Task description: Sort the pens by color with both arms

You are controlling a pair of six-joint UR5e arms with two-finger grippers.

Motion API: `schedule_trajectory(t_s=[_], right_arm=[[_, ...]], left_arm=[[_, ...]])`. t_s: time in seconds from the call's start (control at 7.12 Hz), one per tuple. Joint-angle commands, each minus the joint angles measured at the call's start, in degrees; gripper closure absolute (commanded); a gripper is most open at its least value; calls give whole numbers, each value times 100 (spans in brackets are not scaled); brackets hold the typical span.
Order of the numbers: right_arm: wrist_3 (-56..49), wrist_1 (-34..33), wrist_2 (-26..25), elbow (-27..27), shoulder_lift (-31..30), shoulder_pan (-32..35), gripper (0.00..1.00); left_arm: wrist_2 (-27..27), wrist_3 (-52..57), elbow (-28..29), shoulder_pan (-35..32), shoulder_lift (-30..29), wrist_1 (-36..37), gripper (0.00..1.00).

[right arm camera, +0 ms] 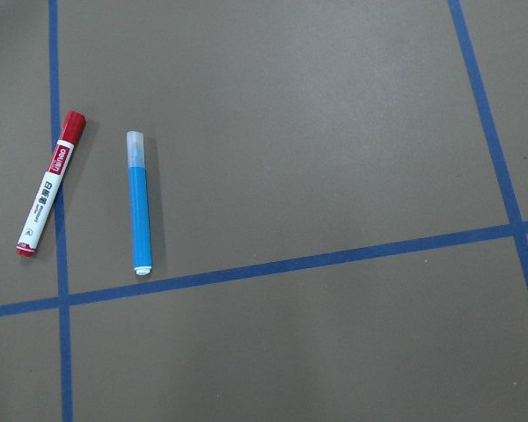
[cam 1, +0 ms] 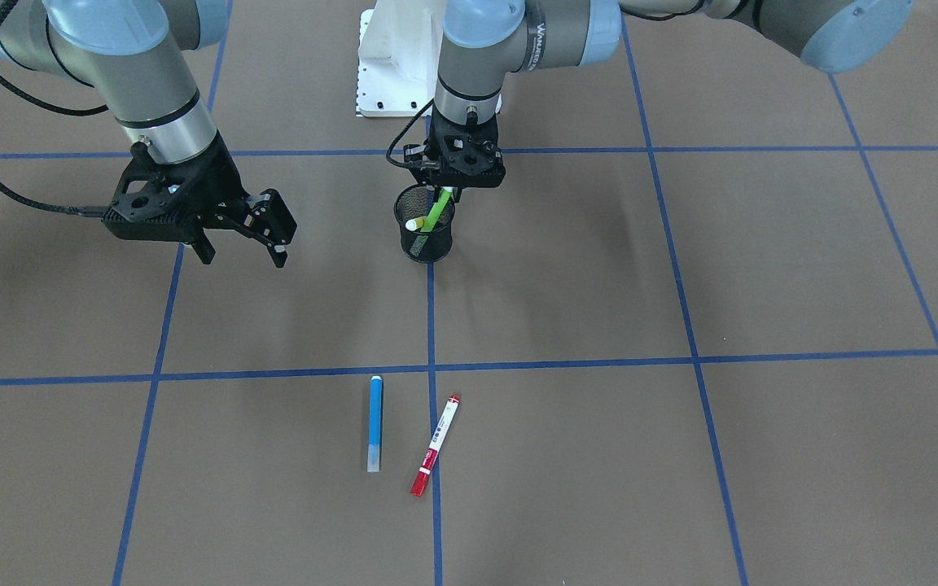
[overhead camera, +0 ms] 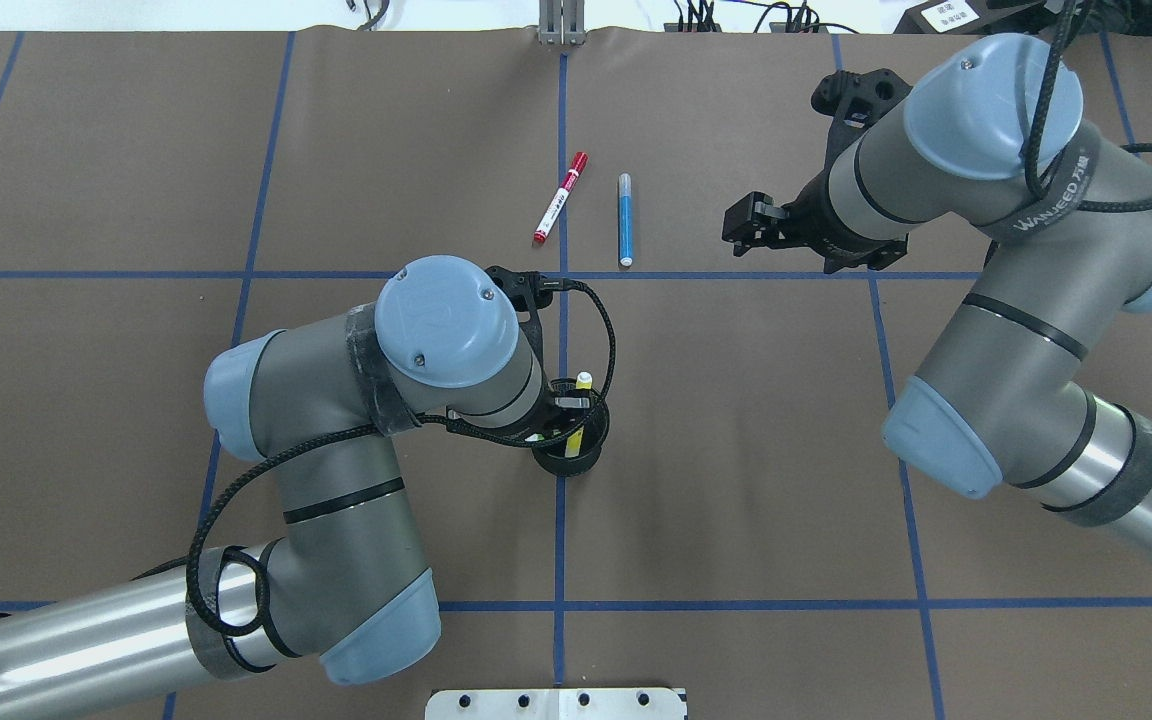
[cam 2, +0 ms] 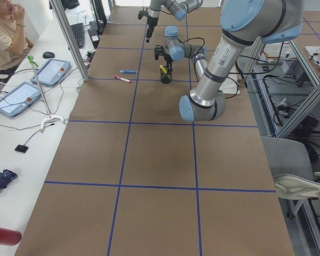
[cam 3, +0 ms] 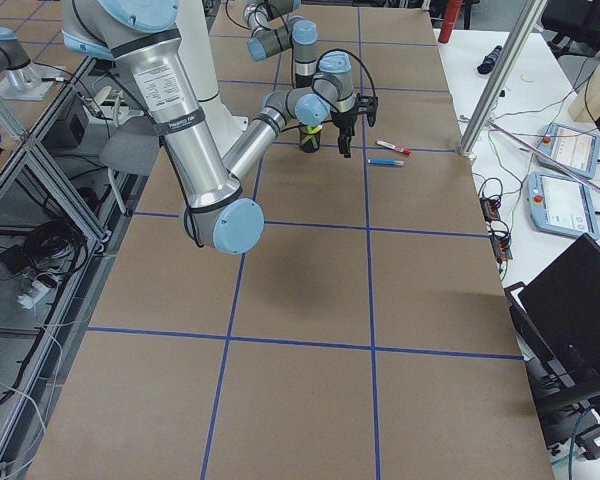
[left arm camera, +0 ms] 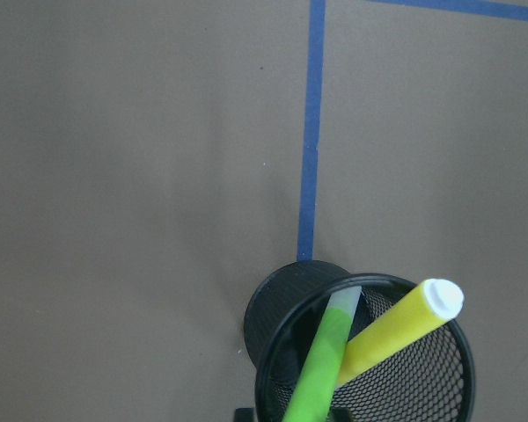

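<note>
A black mesh cup [cam 1: 435, 246] stands near the table's middle and holds a yellow pen [left arm camera: 396, 334] and a lime green pen [left arm camera: 321, 360]. My left gripper [cam 1: 446, 192] hangs right over the cup, closing on the green pen's upper end; the pen's lower end is inside the cup. A blue pen [cam 1: 374, 423] and a white pen with a red cap [cam 1: 435, 446] lie side by side on the brown table farther out. My right gripper [cam 1: 280, 236] hovers open and empty, off to the side of the cup; its wrist view looks down on the blue pen [right arm camera: 139, 207] and the red-capped pen [right arm camera: 47, 195].
Blue tape lines [cam 1: 431, 325] split the brown table into squares. The white bolted base plate [cam 1: 387, 65] sits at the robot's edge. A seated person [cam 2: 5, 32] and tablets [cam 2: 50, 72] are on a side bench beyond the table's far edge.
</note>
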Motion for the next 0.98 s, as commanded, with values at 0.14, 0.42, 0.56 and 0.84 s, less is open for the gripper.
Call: schedule_trajectory(t_s=[0.14,0.42,0.56,0.84], right_arm=[[0,0,4,3,0,0,0],[-9,0,-5,3,0,0,0],[-9,0,-5,-5,0,0,0],[-9,0,-5,3,0,0,0]], left_arm=[[1,0,-26,5,9,13,92],[1,0,-113,5,9,13,100],[1,8,-166,5,9,13,100],[1,9,-341,-3,36,13,100]])
